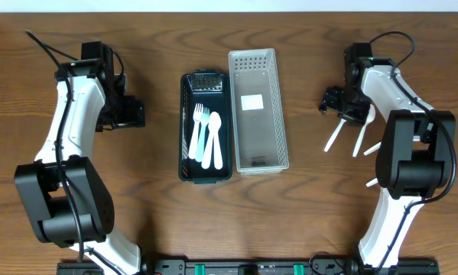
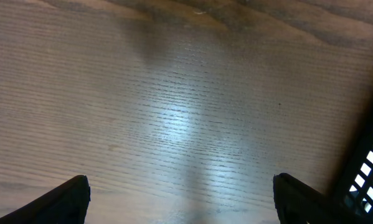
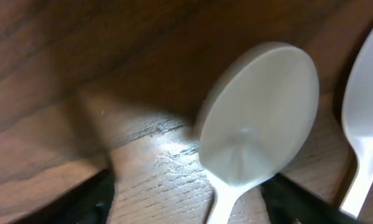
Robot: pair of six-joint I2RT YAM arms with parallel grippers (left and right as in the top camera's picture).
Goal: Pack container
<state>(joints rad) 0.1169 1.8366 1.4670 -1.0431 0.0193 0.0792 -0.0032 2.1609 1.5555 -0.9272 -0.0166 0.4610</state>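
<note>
A dark basket (image 1: 184, 130) in the middle of the table holds several white plastic forks and spoons (image 1: 206, 137). A light grey basket (image 1: 278, 114) stands against its right side with only a white label inside. My right gripper (image 1: 337, 103) is open and low over the table. Its fingers (image 3: 186, 199) stand on either side of the neck of a white spoon (image 3: 258, 124) that lies on the wood. A second white spoon (image 3: 367, 124) lies beside it. My left gripper (image 1: 131, 113) is open and empty (image 2: 181, 199) over bare wood, left of the dark basket (image 2: 370, 162).
Two white utensils (image 1: 336, 134) (image 1: 362, 137) lie on the wood just in front of my right gripper. Two more white pieces show by the right arm's elbow. The arm bases stand at the near edge.
</note>
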